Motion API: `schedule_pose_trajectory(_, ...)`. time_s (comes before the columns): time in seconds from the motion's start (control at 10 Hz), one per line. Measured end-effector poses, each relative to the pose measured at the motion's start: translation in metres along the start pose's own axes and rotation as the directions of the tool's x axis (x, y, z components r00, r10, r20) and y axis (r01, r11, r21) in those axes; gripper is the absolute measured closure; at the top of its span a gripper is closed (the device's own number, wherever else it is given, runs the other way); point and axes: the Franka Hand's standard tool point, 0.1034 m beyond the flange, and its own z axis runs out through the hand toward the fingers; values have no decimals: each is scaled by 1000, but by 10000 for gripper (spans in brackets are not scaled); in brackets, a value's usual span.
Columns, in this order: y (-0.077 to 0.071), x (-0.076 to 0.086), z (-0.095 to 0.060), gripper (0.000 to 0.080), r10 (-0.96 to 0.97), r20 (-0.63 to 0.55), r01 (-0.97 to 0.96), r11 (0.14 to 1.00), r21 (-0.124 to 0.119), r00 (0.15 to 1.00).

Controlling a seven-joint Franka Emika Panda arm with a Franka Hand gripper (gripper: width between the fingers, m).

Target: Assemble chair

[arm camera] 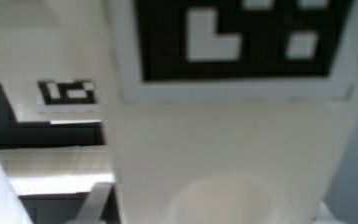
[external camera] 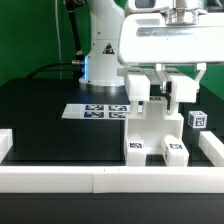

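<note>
Bright, even light
The white chair washes out in the exterior view; the wrist view is blurred.

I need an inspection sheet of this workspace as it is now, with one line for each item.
Surface: black table, with white border rails along its edges.
Job's things: chair, partly built, tipped over near the front rail; small tagged block beside it, apart.
Clutter: nothing seen; only the marker board.
Grippers: gripper shut on the chair's upper part.
Cables: dark cable by the arm's base.
Surroundings: green backdrop.
</note>
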Motion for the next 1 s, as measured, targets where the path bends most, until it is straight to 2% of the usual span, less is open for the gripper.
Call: schedule_pose_trajectory(1.0,5,-13,15,509,-15,30,16,1000,-15,999)
